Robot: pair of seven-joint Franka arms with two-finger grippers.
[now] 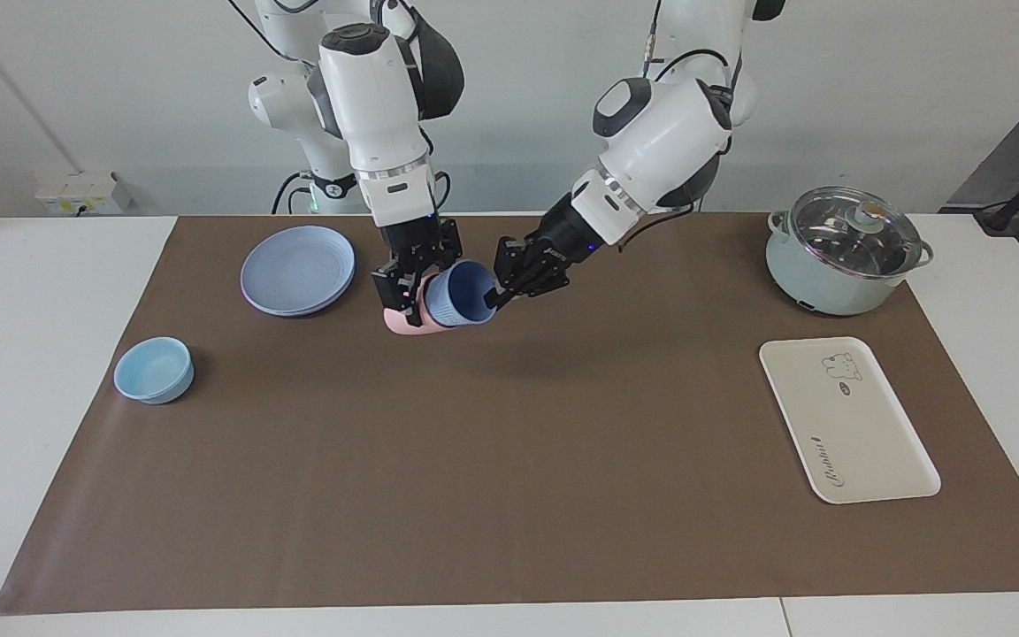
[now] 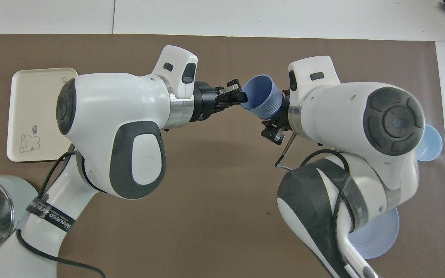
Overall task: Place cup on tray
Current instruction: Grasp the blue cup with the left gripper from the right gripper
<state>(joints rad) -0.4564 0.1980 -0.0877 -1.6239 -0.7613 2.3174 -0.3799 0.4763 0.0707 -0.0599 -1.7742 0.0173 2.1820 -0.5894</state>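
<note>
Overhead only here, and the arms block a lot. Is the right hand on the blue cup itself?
Observer: No. The right hand grips a pink cup, and the blue cup sits nested in it.
Operator: Has the left hand got the blue one?
Observer: The left hand pinches its rim, with one finger inside the mouth.
Operator: Are the cups resting on the mat?
Observer: No. Both hang tilted in the air, with their shadow on the mat below.

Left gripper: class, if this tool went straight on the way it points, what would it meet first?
Probably the pink cup and right gripper past the periwinkle-blue plastic tumbler the left gripper already grips.
</note>
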